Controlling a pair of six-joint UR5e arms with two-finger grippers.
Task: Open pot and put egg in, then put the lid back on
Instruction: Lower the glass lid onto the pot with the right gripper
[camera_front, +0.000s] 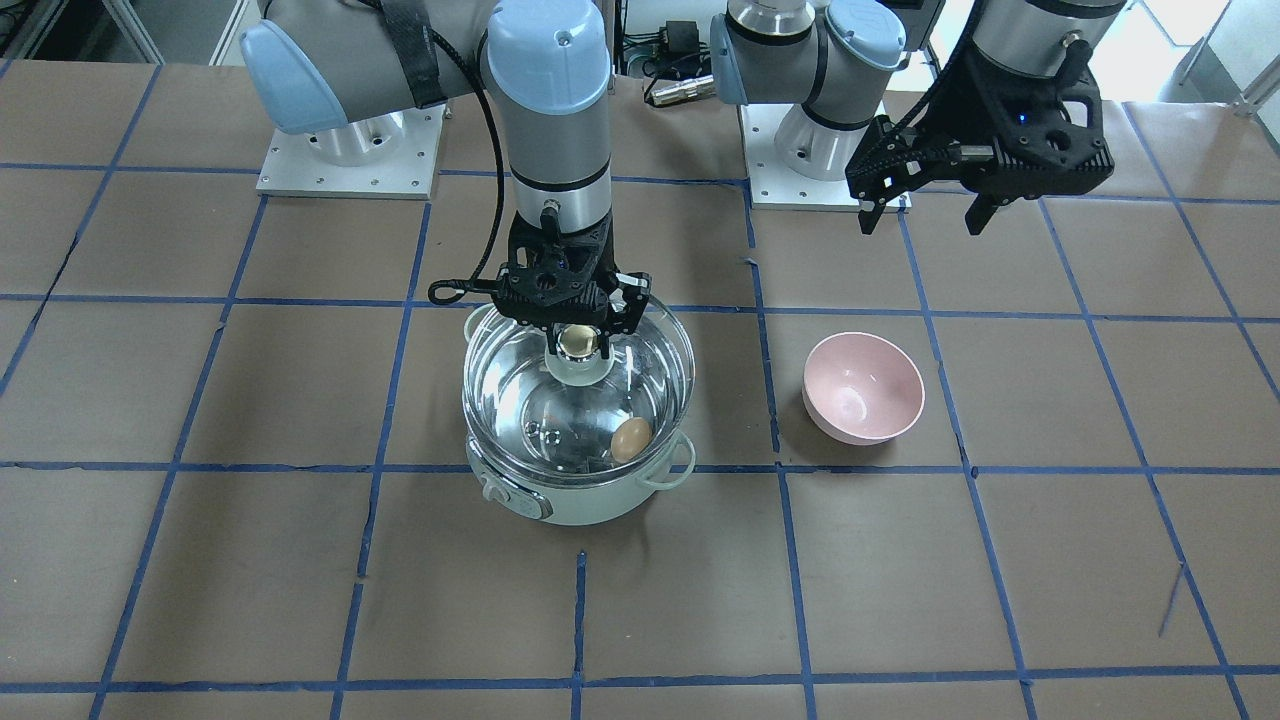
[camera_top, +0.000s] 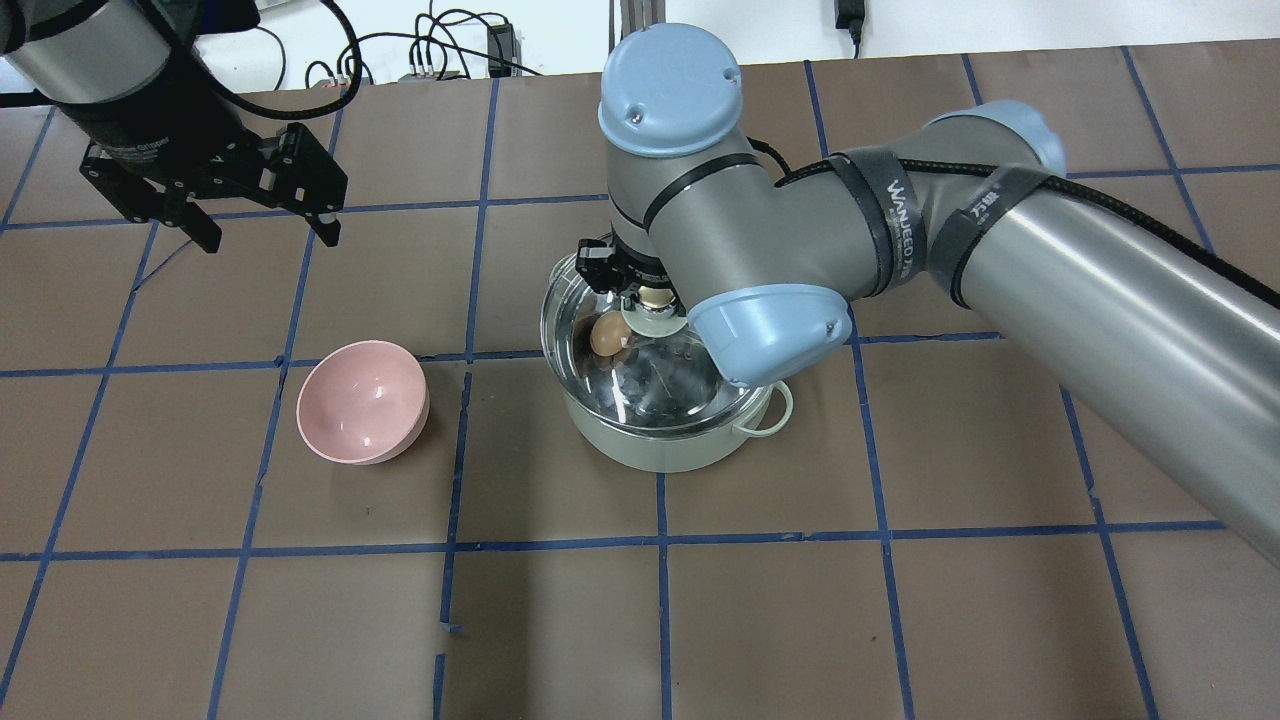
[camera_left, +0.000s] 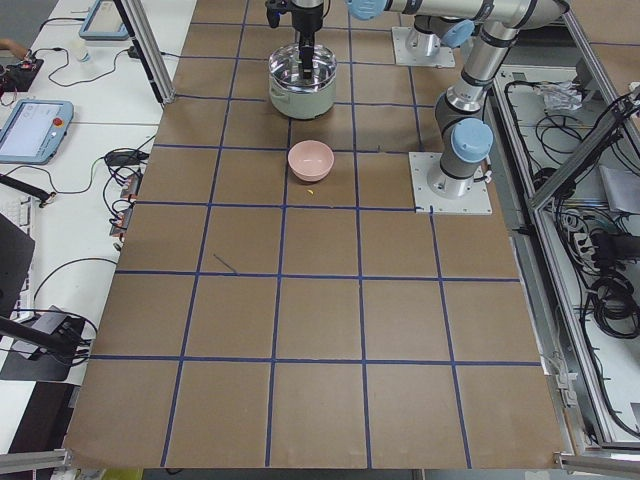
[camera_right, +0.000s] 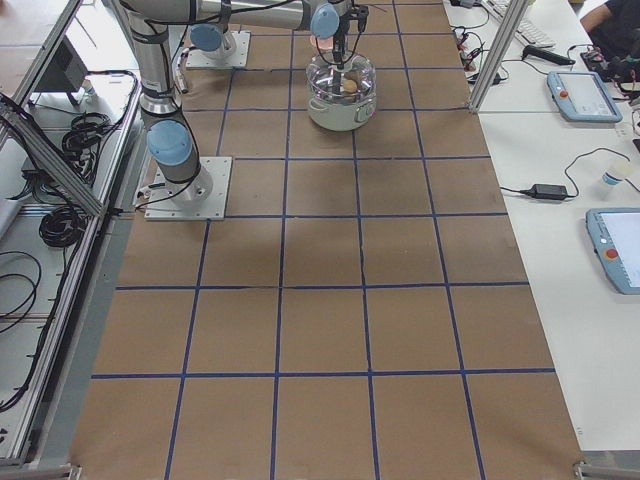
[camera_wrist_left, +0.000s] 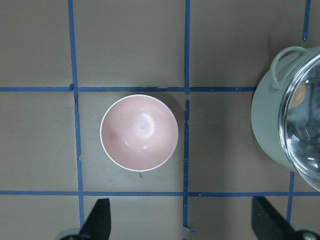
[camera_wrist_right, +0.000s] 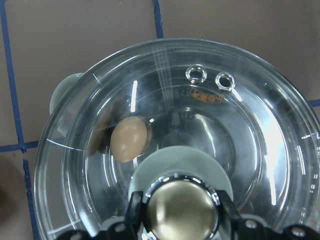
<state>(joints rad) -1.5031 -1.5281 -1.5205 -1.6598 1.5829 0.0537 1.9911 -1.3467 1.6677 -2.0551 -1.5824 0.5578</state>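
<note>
The mint-green pot (camera_front: 590, 500) stands mid-table. The tan egg (camera_front: 630, 438) lies inside it, seen through the glass in the right wrist view (camera_wrist_right: 129, 138). The clear glass lid (camera_front: 520, 380) covers the pot's mouth; I cannot tell whether it rests on the rim or hangs just above. My right gripper (camera_front: 578, 345) is shut on the lid's cream-gold knob (camera_wrist_right: 181, 210), with a finger on each side. My left gripper (camera_front: 925, 215) is open and empty, held high above the table, away from the pot. It also shows in the overhead view (camera_top: 270, 235).
An empty pink bowl (camera_front: 863, 388) sits on the table beside the pot, on my left arm's side, directly under the left wrist camera (camera_wrist_left: 139, 132). Both arm bases stand at the table's back edge. The brown table carries a blue tape grid.
</note>
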